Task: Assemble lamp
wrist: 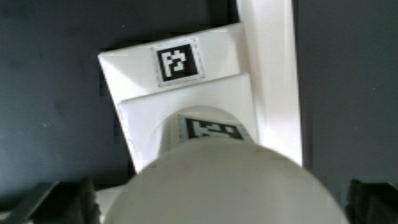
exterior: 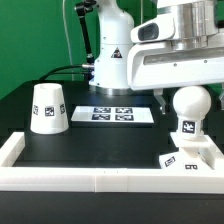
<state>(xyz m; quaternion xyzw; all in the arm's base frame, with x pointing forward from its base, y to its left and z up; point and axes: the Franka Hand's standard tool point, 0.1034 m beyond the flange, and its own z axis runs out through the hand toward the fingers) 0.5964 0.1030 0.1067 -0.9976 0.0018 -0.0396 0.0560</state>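
Note:
The white ball-shaped bulb (exterior: 190, 106) stands upright with its tagged stem on the small square base (exterior: 187, 157), at the exterior view's right next to the white wall. My gripper (exterior: 187, 95) hangs over the bulb with a dark finger on each side of the ball, and a small gap shows at each side, so it is open. In the wrist view the bulb (wrist: 222, 170) fills the lower picture between my fingers (wrist: 50, 203), above the base (wrist: 151, 95). My gripper (wrist: 210, 207) is centred on it. The truncated-cone shade (exterior: 46, 107) stands at the exterior view's left.
The marker board (exterior: 110, 114) lies at the back middle of the black table. A white wall (exterior: 100, 179) runs along the front and up both sides; it passes right beside the base in the wrist view (wrist: 270, 80). The arm's base (exterior: 112, 50) stands behind.

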